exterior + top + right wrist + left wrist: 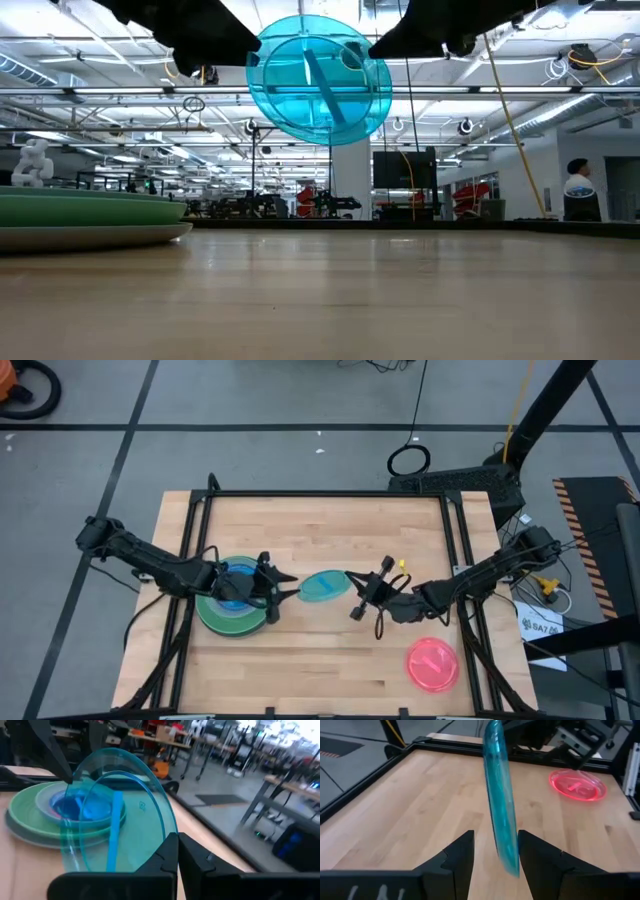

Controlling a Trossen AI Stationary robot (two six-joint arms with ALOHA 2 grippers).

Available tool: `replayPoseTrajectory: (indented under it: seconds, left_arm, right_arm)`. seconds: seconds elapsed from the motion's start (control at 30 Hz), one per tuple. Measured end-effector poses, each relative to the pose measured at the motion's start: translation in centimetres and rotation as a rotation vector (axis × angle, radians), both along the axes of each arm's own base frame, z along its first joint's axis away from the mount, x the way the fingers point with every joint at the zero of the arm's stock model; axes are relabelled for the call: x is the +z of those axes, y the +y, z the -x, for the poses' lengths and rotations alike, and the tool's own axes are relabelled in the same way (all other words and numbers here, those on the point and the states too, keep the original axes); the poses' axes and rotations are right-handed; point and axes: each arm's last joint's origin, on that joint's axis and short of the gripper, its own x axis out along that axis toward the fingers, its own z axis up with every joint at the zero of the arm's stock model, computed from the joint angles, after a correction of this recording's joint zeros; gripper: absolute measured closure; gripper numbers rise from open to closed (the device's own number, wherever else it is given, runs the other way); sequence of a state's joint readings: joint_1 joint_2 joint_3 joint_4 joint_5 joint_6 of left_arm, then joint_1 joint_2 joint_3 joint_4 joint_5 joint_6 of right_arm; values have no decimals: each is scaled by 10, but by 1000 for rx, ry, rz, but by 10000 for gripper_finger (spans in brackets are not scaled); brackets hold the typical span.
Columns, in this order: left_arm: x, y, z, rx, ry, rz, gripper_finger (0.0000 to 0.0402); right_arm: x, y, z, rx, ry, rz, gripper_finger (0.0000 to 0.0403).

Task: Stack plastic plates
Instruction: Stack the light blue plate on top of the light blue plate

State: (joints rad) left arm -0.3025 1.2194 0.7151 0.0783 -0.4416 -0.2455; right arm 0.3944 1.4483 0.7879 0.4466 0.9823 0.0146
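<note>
A translucent cyan plate [322, 586] [318, 80] hangs nearly on edge above the table's middle, its faces turned toward the near and far sides. My right gripper [352, 598] [177, 841] is shut on its right rim. My left gripper [290, 588] [495, 837] is open, one finger on each side of the plate's left rim [506, 855]. At the left a stack of plates [232, 610] [35, 820] rests on the table: grey at the bottom, green plates above it, and a blue plate [80, 807] on top. A pink plate [432, 663] [577, 784] lies flat at the near right. My right gripper pinches the cyan plate's rim [169, 831] between its two fingers, coming roughly level from the table's right. The plate stands nearly upright in the hold, lifted clear of the table. My left gripper: the rim lies close against one finger [535, 865]; whether it touches, I cannot tell.
Bare wooden tabletop [320, 650] lies under and around the lifted plate. A black frame [330, 493] runs along the table's far edge and sides. In the low view the room behind the table holds racks, and a person stands at the far right.
</note>
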Motion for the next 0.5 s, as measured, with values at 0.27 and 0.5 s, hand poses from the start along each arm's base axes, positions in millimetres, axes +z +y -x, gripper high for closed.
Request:
replayPoseTrajectory:
  seconds: [0.27, 0.5]
  left_arm:
    - [1, 8, -2, 29, -7, -1, 244]
    - [1, 17, -4, 63, -4, -14, 244]
  right_arm:
    - [5, -8, -2, -80, -13, 55, 403]
    - [7, -11, -3, -90, -31, 50, 403]
